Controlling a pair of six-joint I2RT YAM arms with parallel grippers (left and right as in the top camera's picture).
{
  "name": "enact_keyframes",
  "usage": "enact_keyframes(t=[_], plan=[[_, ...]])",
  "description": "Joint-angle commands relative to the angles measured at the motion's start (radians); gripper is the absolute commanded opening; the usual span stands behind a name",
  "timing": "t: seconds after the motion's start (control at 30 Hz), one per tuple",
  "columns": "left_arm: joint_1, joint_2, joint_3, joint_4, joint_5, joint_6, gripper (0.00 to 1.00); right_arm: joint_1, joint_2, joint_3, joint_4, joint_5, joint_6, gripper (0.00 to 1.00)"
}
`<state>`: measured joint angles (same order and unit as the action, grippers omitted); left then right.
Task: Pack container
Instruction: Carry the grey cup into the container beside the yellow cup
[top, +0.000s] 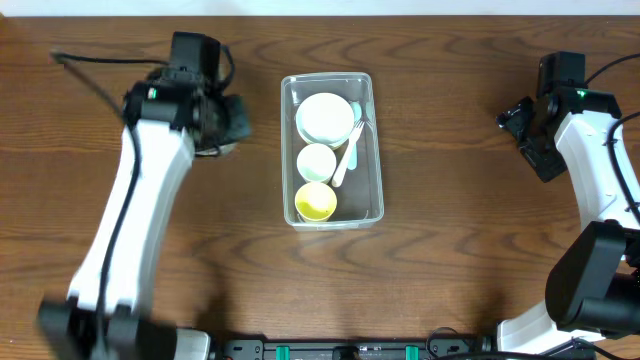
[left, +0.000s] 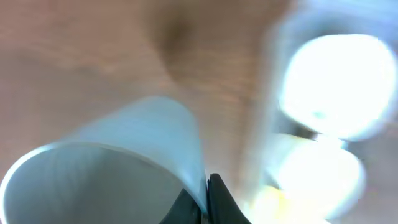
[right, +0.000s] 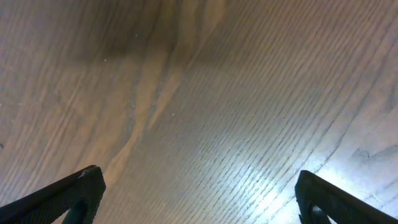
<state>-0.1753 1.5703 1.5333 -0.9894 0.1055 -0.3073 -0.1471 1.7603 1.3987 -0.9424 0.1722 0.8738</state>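
The container (top: 372, 195) sits mid-table (top: 460, 260), nearer the far edge. It holds one white bowl (top: 325, 117), one white cup (top: 317, 161), one yellow cup (top: 316, 202), a white fork (top: 346, 160) and a teal utensil (top: 357, 118). Toward the left edge, the left gripper (left: 204, 198) pinches a pale cup (left: 124, 155) by its wall. Near the right edge, the right gripper (right: 199, 196) hangs spread wide.

One container (top: 366, 192), three bowls (top: 325, 117), two utensils (top: 346, 163), one cup (left: 155, 127).

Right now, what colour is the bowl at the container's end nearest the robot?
That bowl is yellow, clearest in the overhead view.
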Motion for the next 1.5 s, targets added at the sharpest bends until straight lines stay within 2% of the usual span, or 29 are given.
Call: enact_keyframes(t=[0.0,0.13,0.27,0.5,0.73,1.47], plan=[[-0.112,-0.12,0.018,0.024,0.13,0.054,0.06,-0.002,-0.002,-0.001,0.0,0.007,0.012,0.99],[-0.28,-0.183,0.018,0.053,0.13,0.134,0.06,-0.002,-0.002,-0.001,0.0,0.007,0.012,0.99],[-0.427,-0.161,0.015,0.052,0.093,0.203,0.06,-0.002,-0.002,-0.001,0.0,0.007,0.012,0.99],[-0.547,-0.024,0.013,0.044,0.077,0.222,0.06,-0.002,-0.002,-0.001,0.0,0.007,0.012,0.99],[-0.592,0.104,0.01,0.026,0.077,0.221,0.06,-0.002,-0.002,-0.001,0.0,0.007,0.012,0.99],[-0.594,0.366,0.007,0.033,0.077,0.22,0.06,-0.002,-0.002,-0.001,0.0,0.007,0.012,0.99]])
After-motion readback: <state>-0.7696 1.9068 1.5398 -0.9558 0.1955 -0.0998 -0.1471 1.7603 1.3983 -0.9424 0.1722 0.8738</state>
